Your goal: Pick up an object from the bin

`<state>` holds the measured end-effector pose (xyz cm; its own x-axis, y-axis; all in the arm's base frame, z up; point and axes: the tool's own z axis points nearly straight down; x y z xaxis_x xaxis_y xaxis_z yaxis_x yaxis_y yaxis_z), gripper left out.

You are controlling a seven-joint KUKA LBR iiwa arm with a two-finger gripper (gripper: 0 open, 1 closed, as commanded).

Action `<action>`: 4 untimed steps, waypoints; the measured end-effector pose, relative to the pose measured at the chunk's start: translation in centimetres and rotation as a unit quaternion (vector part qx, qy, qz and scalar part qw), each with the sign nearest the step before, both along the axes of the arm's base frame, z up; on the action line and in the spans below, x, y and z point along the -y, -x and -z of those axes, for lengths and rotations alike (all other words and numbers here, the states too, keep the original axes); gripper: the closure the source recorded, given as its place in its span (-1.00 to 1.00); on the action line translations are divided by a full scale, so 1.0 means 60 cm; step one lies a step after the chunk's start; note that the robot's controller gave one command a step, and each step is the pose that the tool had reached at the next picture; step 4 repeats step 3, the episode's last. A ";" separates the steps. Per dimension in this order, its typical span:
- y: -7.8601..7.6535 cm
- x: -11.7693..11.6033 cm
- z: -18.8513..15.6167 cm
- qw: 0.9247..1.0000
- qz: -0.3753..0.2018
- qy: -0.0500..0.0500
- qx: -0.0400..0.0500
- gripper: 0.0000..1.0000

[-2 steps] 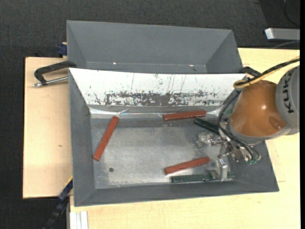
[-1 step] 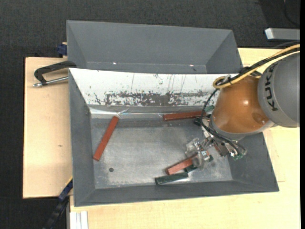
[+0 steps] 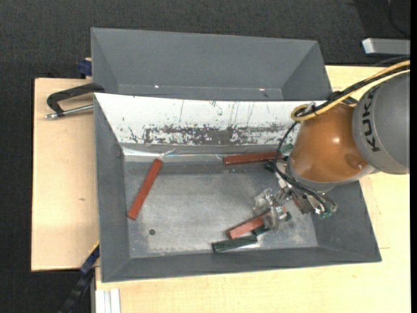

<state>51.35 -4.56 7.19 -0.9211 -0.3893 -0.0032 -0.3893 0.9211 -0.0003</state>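
Grey metal bin (image 3: 195, 204), floor scuffed and dull, far wall streaked with scratches. The gripper (image 3: 270, 212), a shiny metal cluster under a smooth, rounded orange cover (image 3: 322, 152), sits low at the floor. Open or closed? I cannot tell. Touching the gripper's tip is one end of a short reddish-brown bar (image 3: 244, 229), flat, straight-edged and lying tilted. Just beyond the bar from the gripper lies a dark green strip (image 3: 233, 245), thin and flat. Behind the gripper, a reddish-brown stick (image 3: 251, 159) lies along the far wall. Well apart from the gripper, toward the view's left, a long red slat (image 3: 144, 189) lies slanted.
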 end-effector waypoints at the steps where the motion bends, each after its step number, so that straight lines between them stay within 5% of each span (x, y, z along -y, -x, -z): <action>1: -0.055 0.030 -0.200 1.000 0.001 0.000 0.001 1.00; 2: -0.055 0.030 -0.200 1.000 0.001 0.000 0.001 1.00; 3: -0.086 0.087 -0.413 0.900 -0.436 0.004 0.005 1.00; 4: -0.086 0.087 -0.413 0.900 -0.436 0.004 0.005 1.00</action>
